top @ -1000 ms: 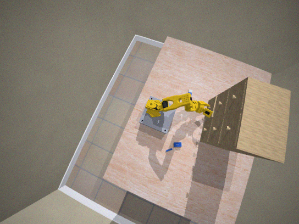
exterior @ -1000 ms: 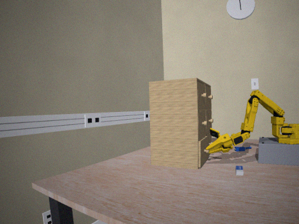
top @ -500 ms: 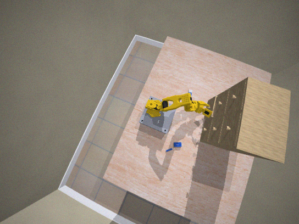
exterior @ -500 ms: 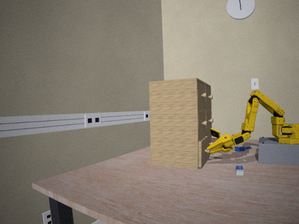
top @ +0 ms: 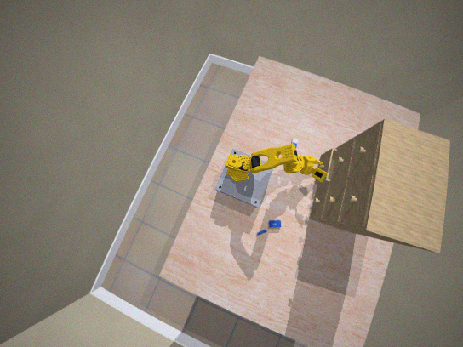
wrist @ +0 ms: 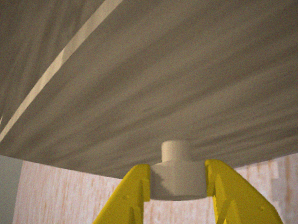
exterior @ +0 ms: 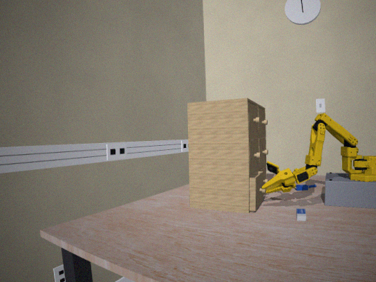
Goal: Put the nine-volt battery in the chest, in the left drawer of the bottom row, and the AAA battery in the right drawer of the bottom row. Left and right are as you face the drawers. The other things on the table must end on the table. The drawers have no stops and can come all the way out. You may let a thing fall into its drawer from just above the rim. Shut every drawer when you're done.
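Yellow arm (top: 274, 158) (exterior: 316, 145) w/ blk motors, gray base (top: 226, 187) (exterior: 349, 193).

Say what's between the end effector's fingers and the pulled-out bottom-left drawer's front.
That drawer's knob: wide head between the fingers, narrower neck running to the drawer front. Wrist view shows it.

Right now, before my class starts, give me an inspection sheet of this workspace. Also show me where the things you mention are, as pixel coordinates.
Surface: pinkish wood-grain tabletop (top: 323, 93) (exterior: 207, 242).
Job's things: chest (top: 408, 183) (exterior: 218, 155), lower-left drawer (top: 330, 163) (exterior: 255, 195) (wrist: 150, 100) slightly out; slim blue piece (top: 261, 232) (exterior: 312, 186), probably the AAA battery; which block is the nine-volt, cannot tell.
Blocks: blue one (top: 275, 224) (exterior: 301, 187) beside the slim piece; blue-and-white one (top: 294, 143) (exterior: 301, 215) apart.
Clutter: nothing certain.
Gripper (top: 324, 168) (exterior: 263, 190) (wrist: 178, 181): shut on that drawer's knob (wrist: 176, 150).
Cables: nothing seen.
Surroundings: walls, clock (exterior: 303, 8), sockets (exterior: 117, 151).
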Robot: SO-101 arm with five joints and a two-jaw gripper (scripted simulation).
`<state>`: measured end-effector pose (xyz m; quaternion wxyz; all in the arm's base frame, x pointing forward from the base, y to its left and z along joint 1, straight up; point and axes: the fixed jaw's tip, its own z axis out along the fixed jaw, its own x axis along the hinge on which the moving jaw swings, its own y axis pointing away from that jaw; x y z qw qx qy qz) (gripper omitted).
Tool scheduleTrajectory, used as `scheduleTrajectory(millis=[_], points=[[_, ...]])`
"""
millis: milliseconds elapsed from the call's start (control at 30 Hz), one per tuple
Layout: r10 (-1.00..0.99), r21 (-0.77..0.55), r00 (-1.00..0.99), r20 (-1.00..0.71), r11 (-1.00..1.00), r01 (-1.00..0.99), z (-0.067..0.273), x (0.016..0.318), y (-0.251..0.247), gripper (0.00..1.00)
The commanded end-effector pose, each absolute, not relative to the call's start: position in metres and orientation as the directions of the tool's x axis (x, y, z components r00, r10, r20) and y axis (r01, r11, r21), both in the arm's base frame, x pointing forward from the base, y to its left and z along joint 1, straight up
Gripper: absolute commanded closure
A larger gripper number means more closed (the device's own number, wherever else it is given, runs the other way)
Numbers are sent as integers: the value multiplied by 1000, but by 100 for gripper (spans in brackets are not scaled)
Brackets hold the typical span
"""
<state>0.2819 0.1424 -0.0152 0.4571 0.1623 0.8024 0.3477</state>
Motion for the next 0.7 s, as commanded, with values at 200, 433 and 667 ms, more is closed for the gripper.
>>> scheduleTrajectory(millis=[200, 433, 667], points=[[570, 710, -545, -615, 701, -68, -15, 276, 148, 100], [569, 710, -546, -615, 701, -69, -15, 275, 147, 100], [566, 710, -549, -615, 701, -73, -15, 271, 147, 100]])
